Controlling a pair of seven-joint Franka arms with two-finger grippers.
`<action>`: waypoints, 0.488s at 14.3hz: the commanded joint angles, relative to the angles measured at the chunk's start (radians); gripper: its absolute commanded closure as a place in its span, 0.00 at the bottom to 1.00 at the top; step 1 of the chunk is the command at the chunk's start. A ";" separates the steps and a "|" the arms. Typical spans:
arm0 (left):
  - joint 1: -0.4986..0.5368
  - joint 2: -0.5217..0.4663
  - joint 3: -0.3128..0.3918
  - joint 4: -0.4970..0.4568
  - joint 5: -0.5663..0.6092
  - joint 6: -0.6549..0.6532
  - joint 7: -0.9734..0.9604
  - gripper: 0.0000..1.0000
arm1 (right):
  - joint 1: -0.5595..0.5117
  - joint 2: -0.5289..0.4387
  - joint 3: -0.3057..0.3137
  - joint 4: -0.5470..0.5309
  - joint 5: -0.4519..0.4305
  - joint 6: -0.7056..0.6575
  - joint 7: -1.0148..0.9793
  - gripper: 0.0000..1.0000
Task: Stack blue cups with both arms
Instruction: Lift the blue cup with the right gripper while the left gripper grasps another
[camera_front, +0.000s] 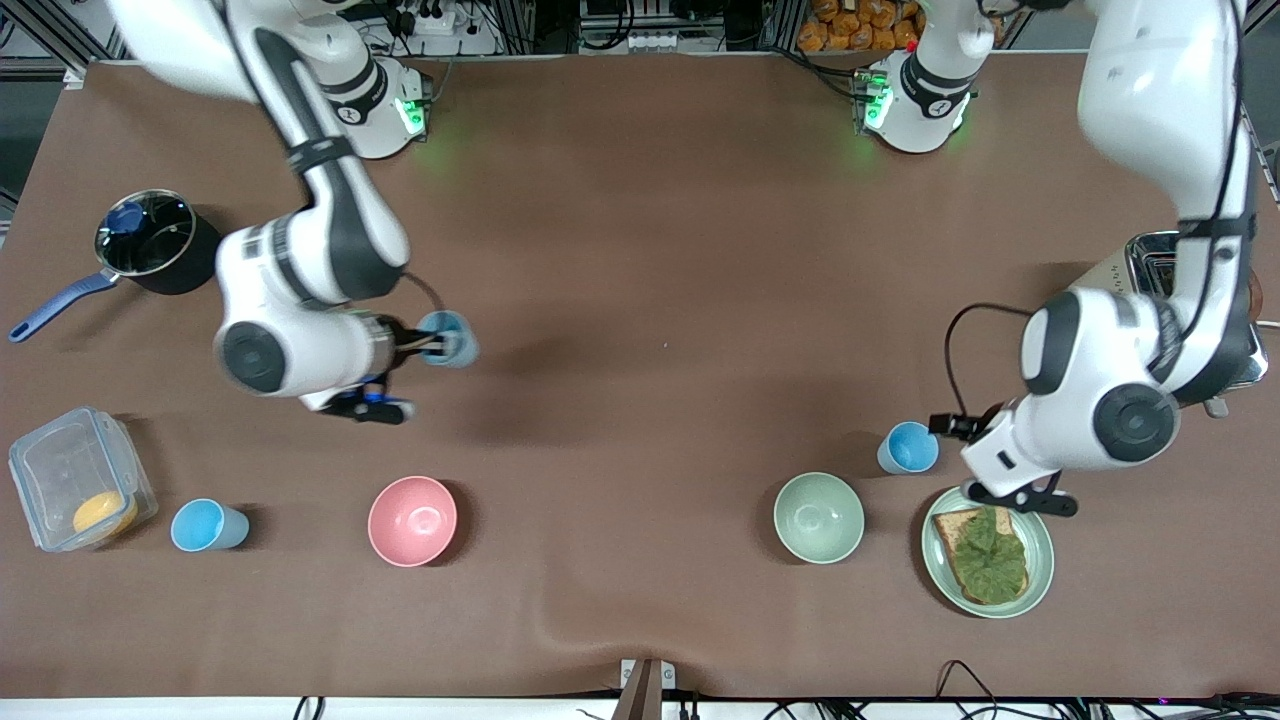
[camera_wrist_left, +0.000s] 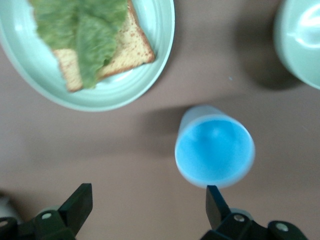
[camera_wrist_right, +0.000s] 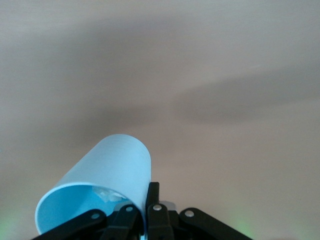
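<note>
My right gripper (camera_front: 435, 345) is shut on the rim of a light-blue cup (camera_front: 447, 338) and holds it above the table toward the right arm's end; in the right wrist view the cup (camera_wrist_right: 105, 187) lies tilted between the jaws. A second blue cup (camera_front: 908, 447) stands upright beside the green plate. My left gripper (camera_front: 945, 425) is open and empty above and beside this cup; in the left wrist view the cup (camera_wrist_left: 215, 151) stands below and beyond the fingertips. A third blue cup (camera_front: 205, 524) stands near the clear box.
A green plate (camera_front: 1040, 560) with toast and lettuce and a green bowl (camera_front: 818, 517) flank the left arm's cup. A pink bowl (camera_front: 412, 520), a clear lidded box (camera_front: 75, 480) and a black blue-handled pot (camera_front: 150, 245) stand toward the right arm's end.
</note>
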 joint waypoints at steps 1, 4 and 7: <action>0.003 0.077 -0.003 0.019 0.008 0.077 -0.015 0.00 | 0.105 0.034 -0.013 0.003 0.061 0.130 0.118 1.00; 0.002 0.088 -0.003 0.017 0.016 0.093 -0.015 0.00 | 0.244 0.109 -0.013 0.008 0.134 0.343 0.251 1.00; 0.002 0.120 -0.002 0.016 0.019 0.097 -0.017 0.00 | 0.335 0.214 -0.013 0.023 0.182 0.593 0.320 1.00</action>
